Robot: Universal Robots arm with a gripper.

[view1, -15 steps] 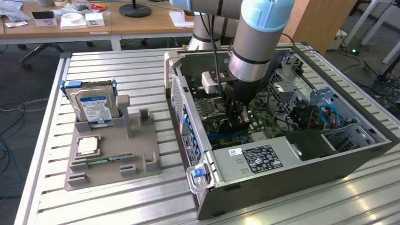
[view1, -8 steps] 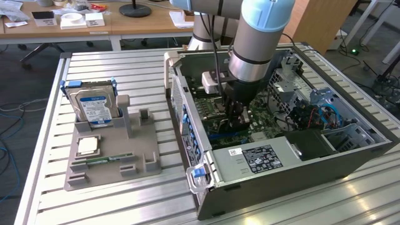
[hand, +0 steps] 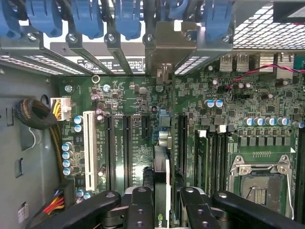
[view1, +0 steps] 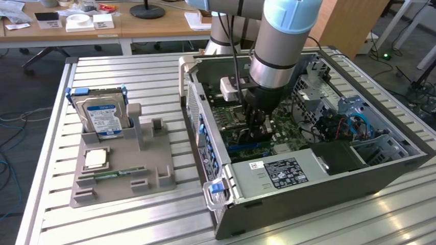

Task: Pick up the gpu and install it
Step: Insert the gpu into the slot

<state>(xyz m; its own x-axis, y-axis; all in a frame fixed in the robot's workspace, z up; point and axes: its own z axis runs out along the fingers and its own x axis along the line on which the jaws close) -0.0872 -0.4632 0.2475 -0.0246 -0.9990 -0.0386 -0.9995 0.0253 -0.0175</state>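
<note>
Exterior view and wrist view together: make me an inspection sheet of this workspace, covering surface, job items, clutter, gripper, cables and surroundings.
Surface: slatted metal table, carrying an open computer case and a grey fixture tray.
Job's things: gpu edge-on between the fingers, over the motherboard slots; seating cannot be told.
Clutter: hard drive upright in the tray, processor and memory stick lying flat there.
Gripper: gripper inside the case, closed on the gpu.
Cables: blue cables inside the case; loose cables on the floor at the exterior view's left.
Surroundings: wooden desks behind the table.
</note>
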